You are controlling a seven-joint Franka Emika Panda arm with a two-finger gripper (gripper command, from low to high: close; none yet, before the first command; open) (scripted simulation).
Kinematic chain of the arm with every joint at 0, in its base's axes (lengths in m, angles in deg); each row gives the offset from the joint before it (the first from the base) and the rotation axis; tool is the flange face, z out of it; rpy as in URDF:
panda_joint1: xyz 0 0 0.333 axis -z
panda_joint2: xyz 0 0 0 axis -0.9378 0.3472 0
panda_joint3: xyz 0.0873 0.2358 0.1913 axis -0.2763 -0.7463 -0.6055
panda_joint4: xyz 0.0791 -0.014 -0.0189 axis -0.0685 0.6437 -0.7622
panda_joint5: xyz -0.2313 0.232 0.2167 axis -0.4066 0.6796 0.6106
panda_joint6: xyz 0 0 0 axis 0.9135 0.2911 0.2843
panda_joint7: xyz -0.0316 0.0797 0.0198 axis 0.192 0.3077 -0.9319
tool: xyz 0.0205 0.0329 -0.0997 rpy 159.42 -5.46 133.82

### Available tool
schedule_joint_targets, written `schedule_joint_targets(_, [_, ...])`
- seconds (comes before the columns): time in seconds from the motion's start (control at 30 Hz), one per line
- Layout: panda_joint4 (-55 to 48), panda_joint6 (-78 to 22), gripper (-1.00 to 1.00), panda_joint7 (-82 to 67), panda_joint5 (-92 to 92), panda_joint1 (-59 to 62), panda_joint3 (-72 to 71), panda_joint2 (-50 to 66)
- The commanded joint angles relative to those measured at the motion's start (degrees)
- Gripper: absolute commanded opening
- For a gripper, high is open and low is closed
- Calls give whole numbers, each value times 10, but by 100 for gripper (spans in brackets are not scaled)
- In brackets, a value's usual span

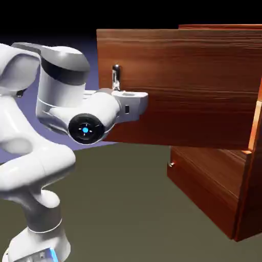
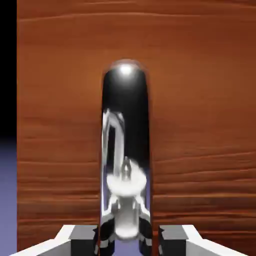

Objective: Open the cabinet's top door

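At handle [image 2: 126, 90], hand [image 2: 129, 240] (fingers astride), door [image 1: 179, 87] open

Cab. top door [image 1: 179, 87]: reddish-brn wood, swung open, upright.

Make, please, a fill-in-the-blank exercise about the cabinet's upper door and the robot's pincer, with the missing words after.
The reddish-brown wooden cabinet's broad upper door is not shut but ____.
The white robot's two-finger pincer is astride the door's long, shiny metal ____.
In the hand view, the door's wood grain runs across the picture, not vertically but ____.

Missing words: open; handle; horizontally.
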State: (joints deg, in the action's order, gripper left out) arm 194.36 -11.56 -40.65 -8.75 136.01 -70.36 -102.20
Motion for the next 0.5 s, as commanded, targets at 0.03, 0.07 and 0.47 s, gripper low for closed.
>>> schedule_joint_targets(0.03, [-28, -19, -100, -23, -30, -5, 15, 42])
schedule_joint_targets(0.07, [-43, -29, -100, -35, -45, -8, 22, 62])
schedule_joint_targets(0.47, [-262, -159, -100, -162, -192, -53, 87, 311])
